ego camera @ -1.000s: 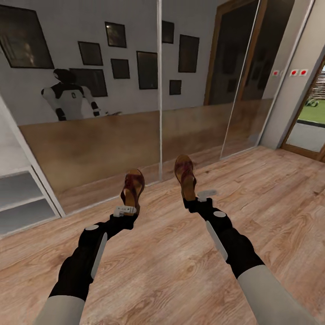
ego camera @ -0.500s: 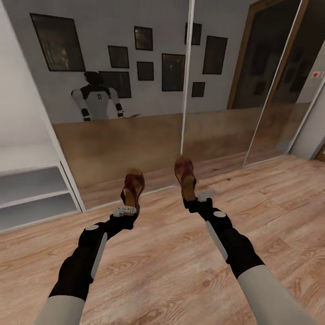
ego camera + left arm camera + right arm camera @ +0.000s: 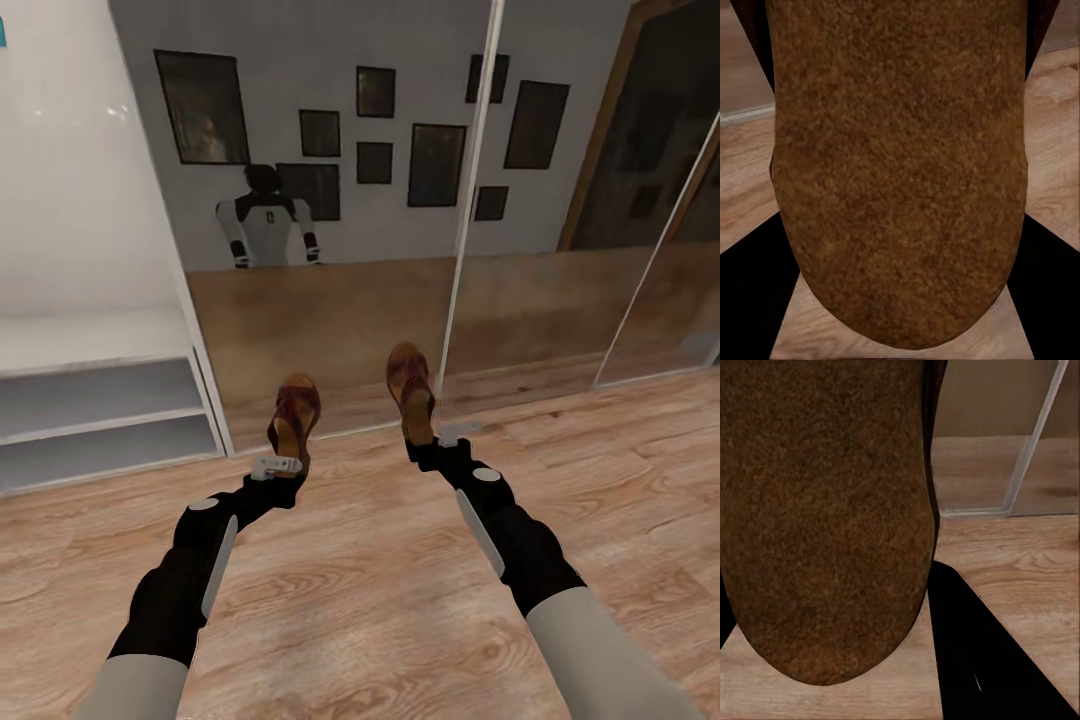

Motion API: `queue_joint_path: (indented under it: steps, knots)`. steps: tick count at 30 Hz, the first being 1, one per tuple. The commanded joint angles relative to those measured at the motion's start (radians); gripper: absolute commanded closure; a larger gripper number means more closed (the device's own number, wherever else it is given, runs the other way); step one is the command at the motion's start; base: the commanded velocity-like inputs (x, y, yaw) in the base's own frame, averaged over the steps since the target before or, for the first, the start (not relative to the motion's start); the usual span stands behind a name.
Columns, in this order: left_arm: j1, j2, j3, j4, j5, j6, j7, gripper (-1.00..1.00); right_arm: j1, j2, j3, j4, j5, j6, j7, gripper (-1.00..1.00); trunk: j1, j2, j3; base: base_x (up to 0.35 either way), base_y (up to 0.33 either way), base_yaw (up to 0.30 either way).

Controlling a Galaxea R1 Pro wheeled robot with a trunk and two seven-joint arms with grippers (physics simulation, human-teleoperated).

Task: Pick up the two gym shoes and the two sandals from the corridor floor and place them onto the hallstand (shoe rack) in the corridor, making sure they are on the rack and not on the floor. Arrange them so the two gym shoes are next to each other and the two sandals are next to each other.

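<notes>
Each gripper, left (image 3: 277,466) and right (image 3: 447,437), pinches a light, stiffish sandal (image 3: 293,417) (image 3: 411,389) by its heel, toes projecting beyond the jaws.

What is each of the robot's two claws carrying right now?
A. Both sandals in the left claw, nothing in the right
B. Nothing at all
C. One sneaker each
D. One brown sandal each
D: the left gripper holds one sandal by its heel, and the right gripper holds the other sandal, both above the floor.
</notes>
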Motion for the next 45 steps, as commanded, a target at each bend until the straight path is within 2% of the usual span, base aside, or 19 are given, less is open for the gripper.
queue_joint_path:
  steps: [1, 26, 45]
  knots:
    - [-0.001, -0.001, 0.003, -0.001, -0.010, 0.003, -0.010, 1.00, 0.000, -0.001, 0.001, -0.002, -0.013, 0.005, -0.007, 1.00, 0.000, 0.000, 0.000, 0.000, 0.000, 0.287]
    - [-0.001, -0.001, 0.003, -0.001, -0.010, 0.003, -0.010, 1.00, 0.000, 0.000, 0.001, -0.002, -0.013, 0.005, -0.007, 1.00, 0.000, 0.000, 0.017, 0.000, 0.000, 0.287]
    - [0.001, -0.001, 0.005, 0.002, -0.008, 0.003, -0.010, 1.00, 0.000, 0.001, 0.002, -0.002, -0.013, 0.006, -0.007, 1.00, 0.000, 0.000, 0.018, 0.000, 0.000, 0.295]
